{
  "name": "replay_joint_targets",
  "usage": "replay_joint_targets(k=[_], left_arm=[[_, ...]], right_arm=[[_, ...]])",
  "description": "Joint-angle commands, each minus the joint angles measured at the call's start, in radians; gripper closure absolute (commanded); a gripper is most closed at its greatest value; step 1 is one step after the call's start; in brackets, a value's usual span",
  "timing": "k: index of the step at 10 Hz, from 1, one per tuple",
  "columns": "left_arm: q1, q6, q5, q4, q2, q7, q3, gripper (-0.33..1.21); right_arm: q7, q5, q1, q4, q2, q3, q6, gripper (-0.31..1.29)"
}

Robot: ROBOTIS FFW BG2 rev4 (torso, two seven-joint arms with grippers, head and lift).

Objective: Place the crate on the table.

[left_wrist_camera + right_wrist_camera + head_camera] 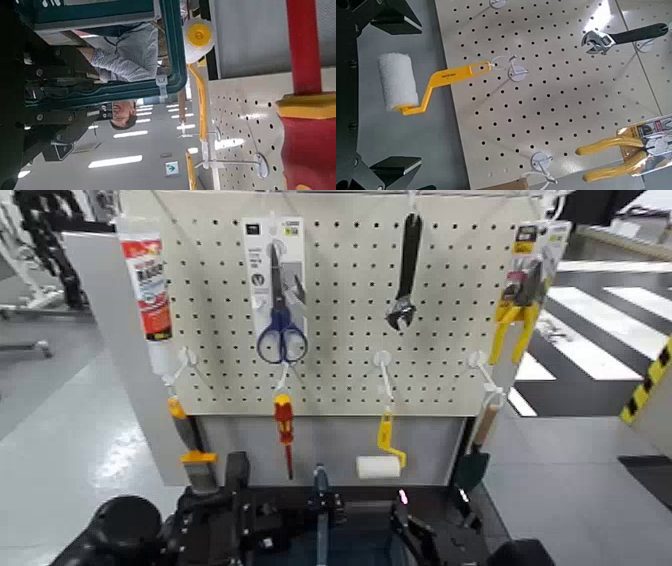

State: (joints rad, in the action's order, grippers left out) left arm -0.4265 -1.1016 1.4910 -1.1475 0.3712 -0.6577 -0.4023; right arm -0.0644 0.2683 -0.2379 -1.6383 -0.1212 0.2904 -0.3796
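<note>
The dark blue-grey crate (pixel 335 540) is at the bottom of the head view, its upright central handle (pixel 321 490) standing in front of the pegboard. My left gripper (pixel 238 495) is at the crate's central handle. In the left wrist view dark fingers (pixel 63 77) lie on both sides of the teal handle. My right gripper (pixel 425 535) is at the crate's right side. In the right wrist view its fingertips (pixel 393 16) stand wide apart with the paint roller in view between them. The black table (pixel 440 490) shows as a strip behind the crate.
The cream pegboard (pixel 340 300) holds a sealant tube (pixel 150 290), scissors (pixel 281 300), a wrench (pixel 405 270) and yellow pliers (pixel 520 310). Below it hang a red screwdriver (pixel 285 430) and a paint roller (pixel 380 462). A person in a patterned shirt (pixel 127 51) is beyond the crate.
</note>
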Motion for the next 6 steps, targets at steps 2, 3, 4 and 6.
replay_joint_targets(k=[2, 3, 4, 6], left_arm=[[0.022, 0.023, -0.048, -0.040, -0.005, 0.000, 0.051, 0.19], [0.038, 0.039, -0.054, -0.055, -0.009, 0.000, 0.071, 0.11], [0.057, 0.046, -0.058, -0.069, -0.015, 0.000, 0.085, 0.11], [0.106, 0.063, -0.077, -0.115, -0.034, 0.003, 0.131, 0.11]], right_arm=[[0.000, 0.003, -0.003, 0.000, 0.000, -0.002, -0.001, 0.14], [0.000, 0.003, -0.003, 0.000, 0.000, -0.001, 0.001, 0.14], [0.000, 0.003, -0.003, 0.000, 0.000, -0.001, 0.002, 0.14], [0.000, 0.003, -0.004, -0.002, 0.000, -0.002, 0.002, 0.14]])
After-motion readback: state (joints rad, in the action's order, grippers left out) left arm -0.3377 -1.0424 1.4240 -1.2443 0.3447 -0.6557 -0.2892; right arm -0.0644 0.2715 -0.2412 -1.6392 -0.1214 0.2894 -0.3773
